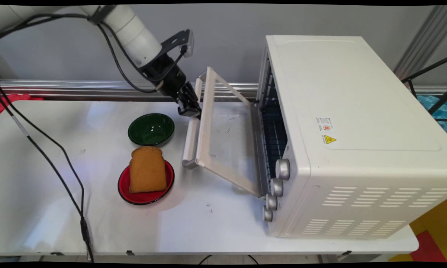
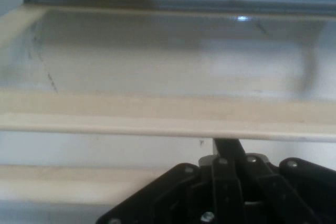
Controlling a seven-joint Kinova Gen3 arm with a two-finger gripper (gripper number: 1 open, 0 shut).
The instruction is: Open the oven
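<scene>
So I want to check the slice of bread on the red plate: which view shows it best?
The main view: the bread lies flat on the red plate, in front of the green bowl. The hand view shows none of it, only the oven door.

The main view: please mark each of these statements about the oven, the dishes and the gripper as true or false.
1. The oven door is open. True.
2. The slice of toast lies in the green bowl. False: it lies on the red plate; nothing shows in the bowl.
3. The gripper is at the door's handle, near its far end. True.
4. The green bowl stands nearer to the camera than the red plate. False: it stands behind the plate, farther away.
5. The oven has four knobs in a row. True.
</scene>
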